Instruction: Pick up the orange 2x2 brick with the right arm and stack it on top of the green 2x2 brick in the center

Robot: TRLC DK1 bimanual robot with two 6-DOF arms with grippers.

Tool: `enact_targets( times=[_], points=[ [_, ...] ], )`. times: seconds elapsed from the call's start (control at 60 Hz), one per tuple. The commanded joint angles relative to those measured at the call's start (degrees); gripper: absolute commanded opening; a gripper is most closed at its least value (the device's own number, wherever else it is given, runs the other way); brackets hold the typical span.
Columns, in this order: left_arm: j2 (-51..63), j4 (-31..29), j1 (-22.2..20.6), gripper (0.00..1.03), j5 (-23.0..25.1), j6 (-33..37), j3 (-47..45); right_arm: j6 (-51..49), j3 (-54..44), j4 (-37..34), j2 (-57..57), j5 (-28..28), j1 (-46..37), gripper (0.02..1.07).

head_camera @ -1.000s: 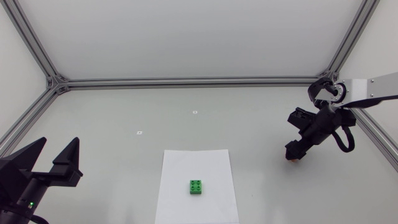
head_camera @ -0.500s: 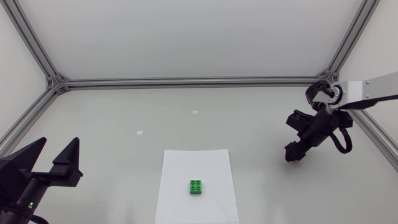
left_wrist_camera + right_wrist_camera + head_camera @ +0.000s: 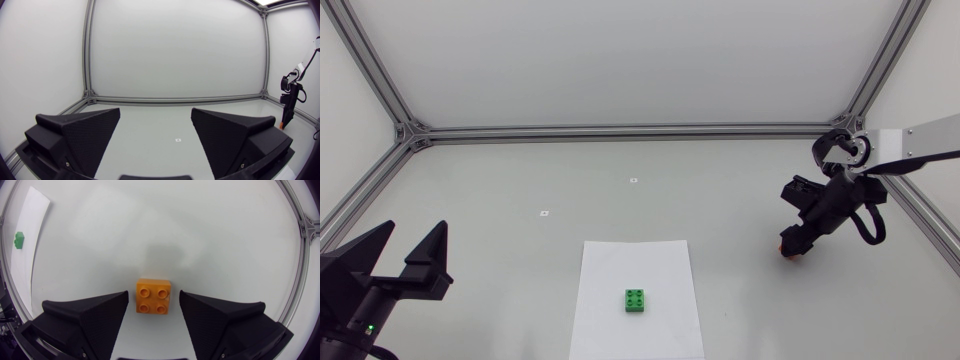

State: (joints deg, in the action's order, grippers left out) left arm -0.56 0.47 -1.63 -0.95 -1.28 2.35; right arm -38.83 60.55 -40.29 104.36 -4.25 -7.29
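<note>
1. Right hand (image 3: 154,300) is hanging open over the orange brick (image 3: 153,297). Its two fingers are flanking the brick with a gap showing on each side, and neither is touching it.
2. Orange brick is lying studs-up on the surface (image 3: 620,200), out toward the right side. In the head view only a sliver of it (image 3: 786,250) is peeking out at the hand's (image 3: 793,245) tip.
3. Judging from this, the pick is being lined up: the grasp is not yet made, and the lift and stack are still to come.
4. Next, the hand is probably needing to settle squarely around the brick and close on two opposite walls. It would then carry the brick left to the centre.
5. Green brick (image 3: 636,300) is sitting studs-up on the sheet (image 3: 650,260) in the middle, well apart from the orange one. It is also showing far off in the right wrist view (image 3: 19,239).
6. Left hand (image 3: 413,235) is lying open at the surface's left side, holding nothing.
7. Against a second ago, the right hand is sitting very slightly further left. The orange sliver, hidden half a second ago, is showing again. Green brick, sheet and left hand are lying as before.
</note>
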Motion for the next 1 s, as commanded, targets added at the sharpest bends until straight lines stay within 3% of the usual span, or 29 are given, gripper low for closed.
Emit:
enact_targets(
  times=[0.0,0.533,0.983],
  points=[
    [-0.3,-0.6,0.0,0.99,0.2,0.3,-2.3,-0.2,0.9,-0.2,1.4,0.4,-0.4,0.70],
    [-0.3,-0.6,0.0,0.99,0.2,0.3,-2.3,-1.4,1.3,0.0,2.6,0.4,-0.8,0.57],
    [-0.3,-0.6,0.0,0.99,0.2,0.3,-2.3,-2.1,2.4,-0.7,2.3,0.4,-1.1,0.57]
  ],
)
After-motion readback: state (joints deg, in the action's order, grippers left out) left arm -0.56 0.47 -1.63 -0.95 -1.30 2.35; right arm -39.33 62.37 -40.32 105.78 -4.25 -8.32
